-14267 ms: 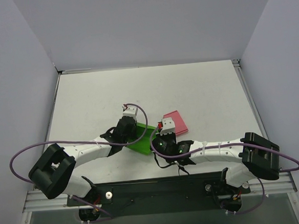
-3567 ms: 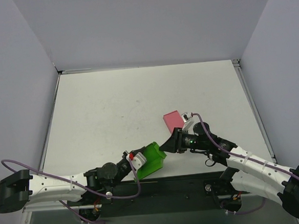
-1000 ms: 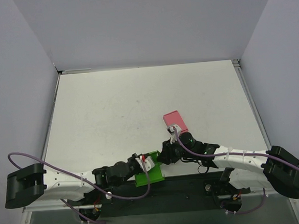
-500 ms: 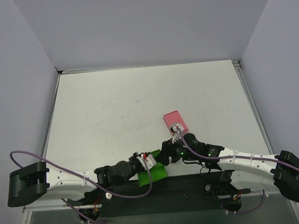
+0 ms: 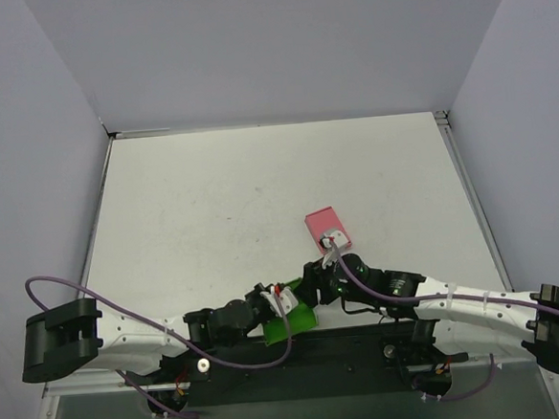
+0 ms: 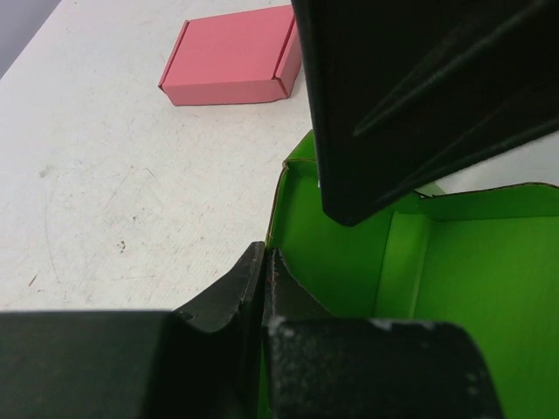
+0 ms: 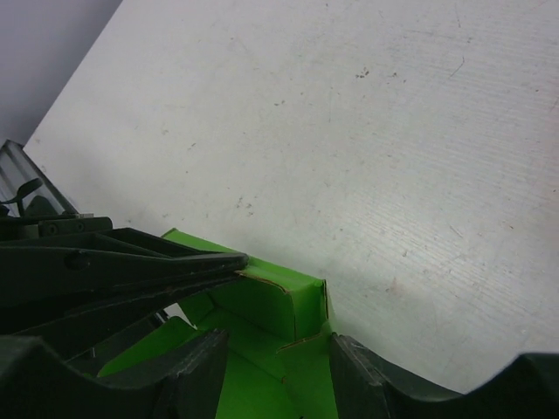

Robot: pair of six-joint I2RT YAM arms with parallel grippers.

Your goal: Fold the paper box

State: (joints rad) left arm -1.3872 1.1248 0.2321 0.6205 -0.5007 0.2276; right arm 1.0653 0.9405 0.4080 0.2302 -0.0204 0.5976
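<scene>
Paper box (image 6: 472,288) more tilted, in left gripper (image 6: 265,279)

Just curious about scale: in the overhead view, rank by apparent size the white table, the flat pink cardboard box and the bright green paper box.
Largest: white table.
Then flat pink cardboard box and bright green paper box, about alike; the green one is partly hidden.

Bright, even light washes the white surface (image 5: 259,192); shadows fall soft, and the close fingers (image 6: 131,358) blur in both wrist views.
</scene>
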